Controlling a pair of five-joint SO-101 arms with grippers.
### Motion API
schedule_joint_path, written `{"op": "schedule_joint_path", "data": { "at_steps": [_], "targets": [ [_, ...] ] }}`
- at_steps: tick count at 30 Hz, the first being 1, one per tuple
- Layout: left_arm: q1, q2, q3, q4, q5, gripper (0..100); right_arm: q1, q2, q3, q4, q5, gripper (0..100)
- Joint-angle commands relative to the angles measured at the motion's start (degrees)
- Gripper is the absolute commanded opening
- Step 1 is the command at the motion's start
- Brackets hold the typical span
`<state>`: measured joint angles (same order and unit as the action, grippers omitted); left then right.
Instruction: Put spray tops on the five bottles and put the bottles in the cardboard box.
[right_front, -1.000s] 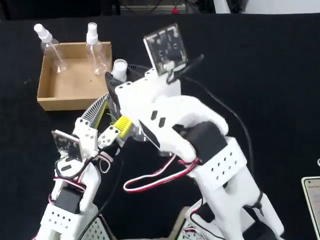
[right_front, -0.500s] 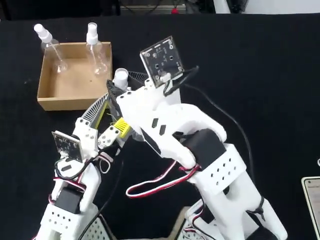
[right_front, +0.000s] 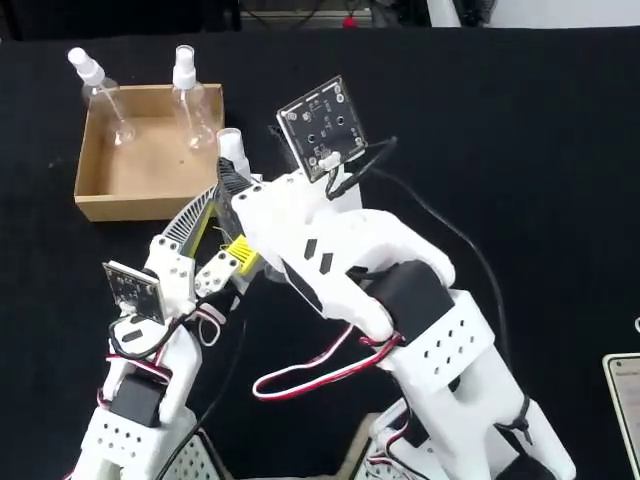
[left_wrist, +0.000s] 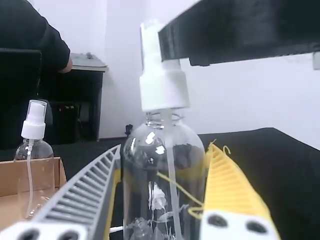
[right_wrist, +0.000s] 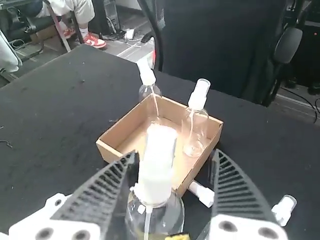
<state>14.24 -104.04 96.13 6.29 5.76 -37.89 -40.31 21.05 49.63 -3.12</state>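
High view: the cardboard box (right_front: 148, 208) sits at the upper left of the frame on the black desk (right_front: 540, 150). Two bottles stand inside along its far wall, each wearing a spray top: the far-left bottle (right_front: 108, 108) and the far-right bottle (right_front: 198, 118). Just right of the box, a third spray top (right_front: 231, 146) pokes up where the left arm (right_front: 140, 385) and the right arm (right_front: 400, 290) meet.

Left wrist view: my left hand (left_wrist: 165, 150) is clenched on the held bottle (left_wrist: 162, 170), which is clear and upright. The grey ribbed finger (left_wrist: 85, 195) presses one side and the yellow finger (left_wrist: 227, 190) the other. The third spray top sits on its neck, with a band of thread showing under the collar. A black finger (left_wrist: 240, 30) of the other hand crosses beside the spray head.

Right wrist view: my right hand (right_wrist: 175, 155) is released, its two black fingers spread either side of the third spray top. I cannot tell whether either touches it. Beyond lies the box with both bottles. One loose spray top (right_wrist: 202, 192) lies on the desk just beside the box, and another loose spray top (right_wrist: 285, 207) lies farther out.
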Motion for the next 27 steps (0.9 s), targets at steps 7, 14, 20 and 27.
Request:
{"op": "schedule_joint_path", "data": {
  "at_steps": [7, 14, 20, 27],
  "targets": [
    [-0.4, -0.3, 1.3, 0.1, -0.5, 18, 0.8, -6.9, -5.1, -4.5, 0.6, 0.5],
    [-0.4, -0.3, 1.3, 0.1, -0.5, 18, 3.3, 0.6, -5.4, -14.1, 0.4, 3.8],
    [-0.4, -0.3, 1.3, 0.1, -0.5, 18, 3.3, 4.8, -5.5, -17.1, 0.5, 3.1],
    [-0.4, -0.3, 1.3, 0.1, -0.5, 18, 3.1, 4.5, -5.5, -9.8, 0.5, 3.1]
  ]
}}
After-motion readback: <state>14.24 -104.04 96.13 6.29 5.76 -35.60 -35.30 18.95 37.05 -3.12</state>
